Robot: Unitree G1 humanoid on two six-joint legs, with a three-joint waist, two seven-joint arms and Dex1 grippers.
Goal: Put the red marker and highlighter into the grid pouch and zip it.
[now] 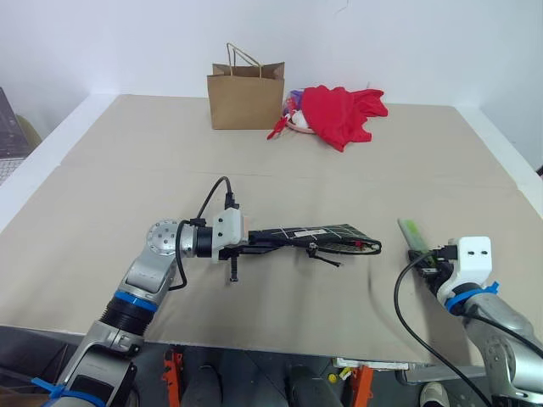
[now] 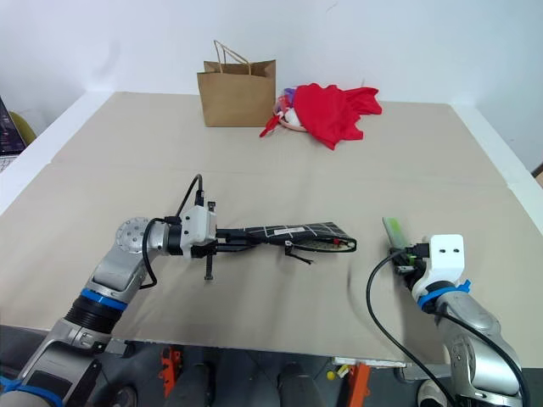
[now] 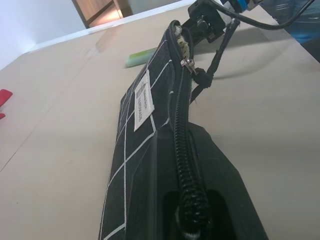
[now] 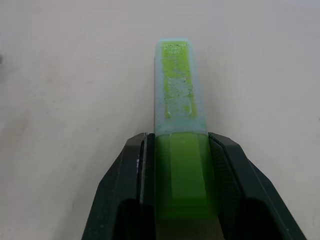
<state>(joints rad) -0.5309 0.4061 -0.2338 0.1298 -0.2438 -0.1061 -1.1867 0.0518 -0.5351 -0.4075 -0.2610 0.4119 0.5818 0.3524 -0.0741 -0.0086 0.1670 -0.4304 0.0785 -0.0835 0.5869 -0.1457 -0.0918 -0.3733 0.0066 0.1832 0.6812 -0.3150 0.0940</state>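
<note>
left gripper [image 1: 254, 243]: clamped on near-left end of grid pouch [image 1: 327, 235], held edge-up above desk [image 1: 280, 182] centre | right gripper [image 4: 176, 150]: both fingers against highlighter [image 4: 176, 107] on desk, near right | far: brown paper bag [image 1: 246, 99], red cloth [image 1: 339, 112]

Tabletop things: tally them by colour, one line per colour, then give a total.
Black with white grid: 1, the grid pouch, held by the left gripper
Light green: 1, the highlighter, between the right gripper's fingers
Brown: 1, the paper bag
Red: 1, the cloth
Total: 4
</note>
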